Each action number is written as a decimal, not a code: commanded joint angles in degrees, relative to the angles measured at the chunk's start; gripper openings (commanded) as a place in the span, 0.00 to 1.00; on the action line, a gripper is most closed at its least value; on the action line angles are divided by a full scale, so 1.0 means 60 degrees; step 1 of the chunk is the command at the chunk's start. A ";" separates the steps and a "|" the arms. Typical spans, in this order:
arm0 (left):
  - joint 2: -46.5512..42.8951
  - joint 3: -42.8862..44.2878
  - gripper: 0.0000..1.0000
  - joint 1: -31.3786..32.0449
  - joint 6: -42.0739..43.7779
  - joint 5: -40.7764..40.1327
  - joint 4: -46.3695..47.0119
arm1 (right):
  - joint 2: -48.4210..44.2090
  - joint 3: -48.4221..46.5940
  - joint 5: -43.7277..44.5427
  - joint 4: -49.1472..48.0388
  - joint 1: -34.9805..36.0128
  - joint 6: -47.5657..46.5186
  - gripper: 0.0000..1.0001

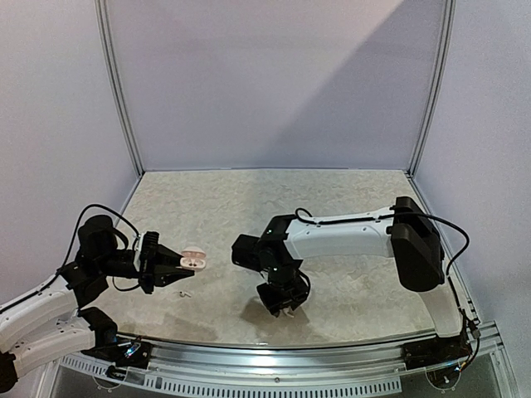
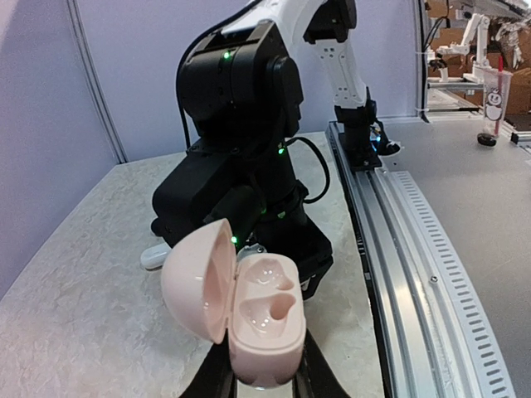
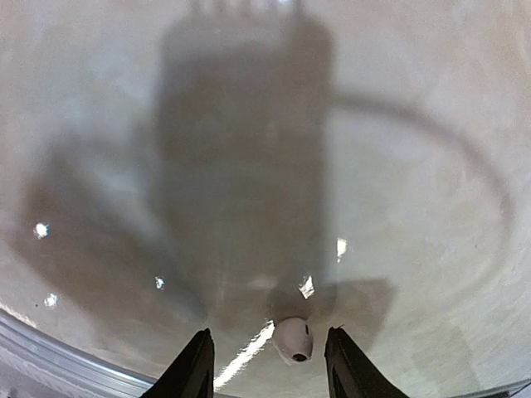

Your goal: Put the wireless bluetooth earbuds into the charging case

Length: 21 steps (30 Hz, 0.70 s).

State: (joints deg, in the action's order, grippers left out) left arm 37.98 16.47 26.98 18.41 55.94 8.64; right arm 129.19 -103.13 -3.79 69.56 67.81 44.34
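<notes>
The left claw [image 2: 261, 369] clamps an open pale-pink pebble-shaped charging case [image 2: 259, 323], while the right claw [image 3: 265, 365], half-open, straddles a small white earbud [image 3: 293, 338], apparently not touching it, on the marbled tabletop [image 3: 249, 124].

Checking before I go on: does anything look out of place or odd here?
Nothing damaged. Two earbuds lie loose on the table: one between the open fingers of the right gripper, another near the left gripper, which holds the case open with both wells empty.
</notes>
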 commanded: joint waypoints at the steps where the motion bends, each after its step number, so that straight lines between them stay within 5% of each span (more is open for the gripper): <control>1: 0.0082 0.0247 0.00 0.0132 0.0061 -0.0050 -0.0166 | -0.0544 -0.0245 0.0206 -0.0639 -0.0082 -0.2012 0.48; 21: -0.0011 0.0324 0.00 0.0191 -0.0007 -0.0289 -0.0388 | 0.0344 -0.0536 0.0838 0.0092 -0.0120 -0.3692 0.29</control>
State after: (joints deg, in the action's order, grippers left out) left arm 37.36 16.91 27.27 18.39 54.59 7.38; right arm 129.51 -105.69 0.16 69.82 67.33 23.70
